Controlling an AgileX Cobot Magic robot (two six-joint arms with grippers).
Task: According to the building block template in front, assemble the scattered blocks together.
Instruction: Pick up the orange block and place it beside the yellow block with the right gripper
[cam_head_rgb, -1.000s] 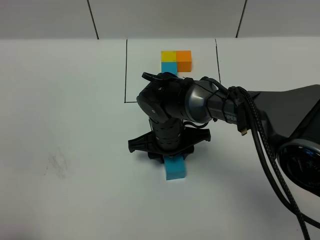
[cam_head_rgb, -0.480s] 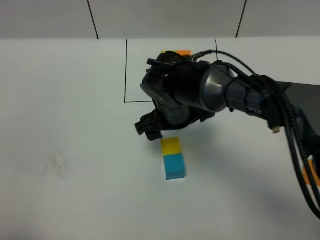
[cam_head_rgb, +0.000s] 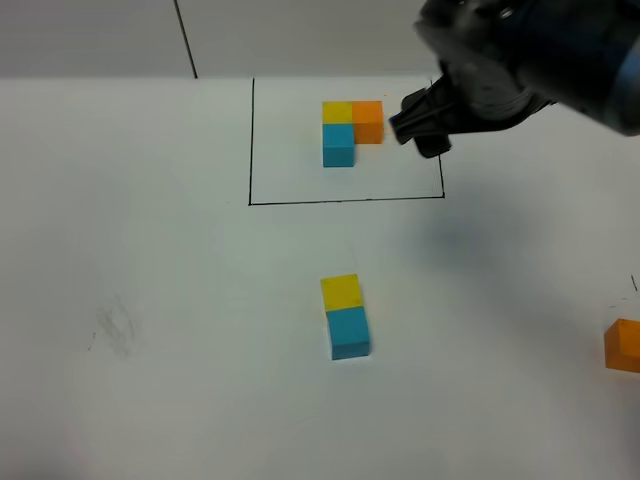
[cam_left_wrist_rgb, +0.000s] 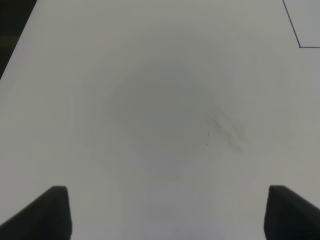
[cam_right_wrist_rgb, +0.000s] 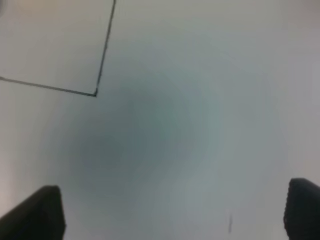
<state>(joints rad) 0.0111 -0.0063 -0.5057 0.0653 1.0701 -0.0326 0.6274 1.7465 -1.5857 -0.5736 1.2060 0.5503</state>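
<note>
framed template (cam_head_rgb: 340, 140), yellow cube (cam_head_rgb: 341, 291) touching cyan (cam_head_rgb: 349, 333), orange (cam_head_rgb: 623, 345) apart

You have bare table (cam_head_rgb: 150, 300) on every side of the touching yellow cube (cam_head_rgb: 342, 292) and blue cube (cam_head_rgb: 349, 332). The orange cube (cam_head_rgb: 623, 345) sits well apart, at the right edge. The right arm (cam_head_rgb: 520, 60) hangs over the right side of the black frame (cam_head_rgb: 345, 201).

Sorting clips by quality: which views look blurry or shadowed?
Exterior high: the right arm is smeared, yellow block and blue block crisp. Right wrist: soft all over, dark shadow on the table. Left wrist: sharper, faint round shadow.
</note>
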